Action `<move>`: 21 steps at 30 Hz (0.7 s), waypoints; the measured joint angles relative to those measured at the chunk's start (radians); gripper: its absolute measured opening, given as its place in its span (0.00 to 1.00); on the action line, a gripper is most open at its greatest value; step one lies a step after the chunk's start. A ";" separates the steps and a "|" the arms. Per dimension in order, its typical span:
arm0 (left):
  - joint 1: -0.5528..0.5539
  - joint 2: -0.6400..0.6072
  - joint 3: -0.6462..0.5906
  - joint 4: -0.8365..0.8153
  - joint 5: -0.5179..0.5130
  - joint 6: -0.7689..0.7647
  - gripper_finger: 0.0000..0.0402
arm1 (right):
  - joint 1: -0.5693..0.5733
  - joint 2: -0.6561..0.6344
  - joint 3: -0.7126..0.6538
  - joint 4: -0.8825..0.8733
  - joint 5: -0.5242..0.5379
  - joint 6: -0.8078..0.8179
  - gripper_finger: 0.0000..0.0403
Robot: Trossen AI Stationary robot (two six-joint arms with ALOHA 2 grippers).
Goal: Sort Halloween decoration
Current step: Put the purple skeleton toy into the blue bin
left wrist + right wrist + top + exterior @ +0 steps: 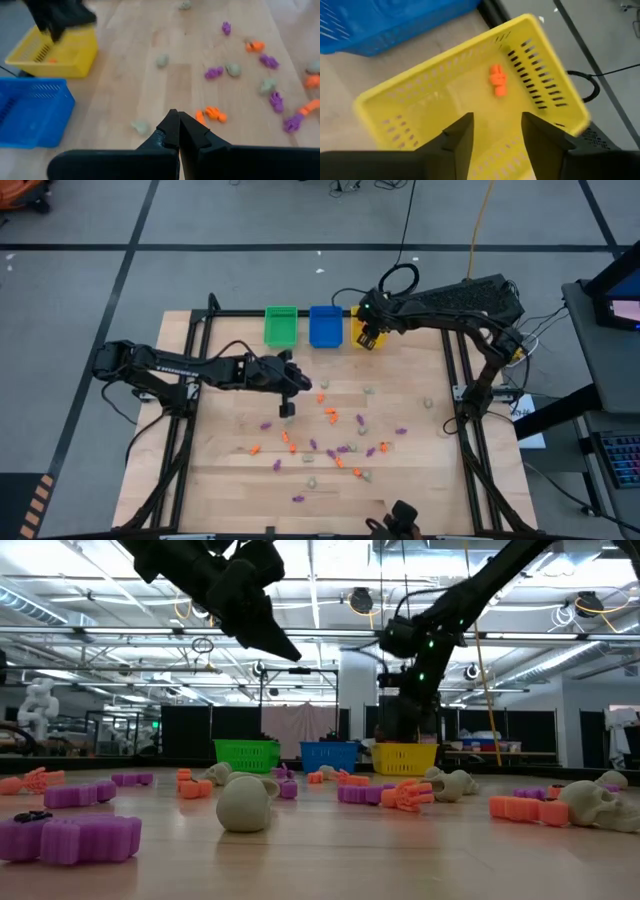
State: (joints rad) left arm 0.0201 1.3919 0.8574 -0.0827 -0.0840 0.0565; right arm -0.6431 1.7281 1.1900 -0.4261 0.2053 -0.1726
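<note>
Right claw [496,131] (fingers apart) hangs above orange trinket [497,80]; yellow bin [425,107] holds it.

Yellow bin [362,330] as landmark: right gripper [369,337] hangs right over it, blocking entry from above. Blue bin [325,326] beside it, green bin [281,326] beyond, both unobstructed above. Bare table [420,365] just before the yellow bin; scattered trinkets [335,442] clutter farther out.

Right tool [497,132] fingers parted (nothing between them); left tool [179,125] closed, raised mid-table.
</note>
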 joint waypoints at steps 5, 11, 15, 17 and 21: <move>-0.045 -0.005 0.000 -0.105 -0.009 -0.053 0.00 | 0.064 -0.148 -0.006 -0.055 -0.072 0.040 0.40; -0.116 -0.005 0.000 -0.227 -0.050 -0.158 0.00 | 0.209 -0.323 -0.087 -0.059 -0.159 0.095 0.40; -0.185 -0.029 0.026 -0.329 -0.090 -0.233 0.00 | 0.334 -0.421 -0.181 -0.004 -0.157 0.152 0.40; -0.227 -0.048 0.040 -0.382 -0.116 -0.267 0.00 | 0.399 -0.462 -0.242 0.068 -0.157 0.180 0.40; -0.300 -0.077 0.050 -0.426 -0.128 -0.344 0.00 | 0.522 -0.505 -0.356 0.220 -0.157 0.214 0.40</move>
State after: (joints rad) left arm -0.2798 1.3153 0.9074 -0.5091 -0.2115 -0.2873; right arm -0.1213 1.2227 0.8342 -0.2063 0.0487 0.0410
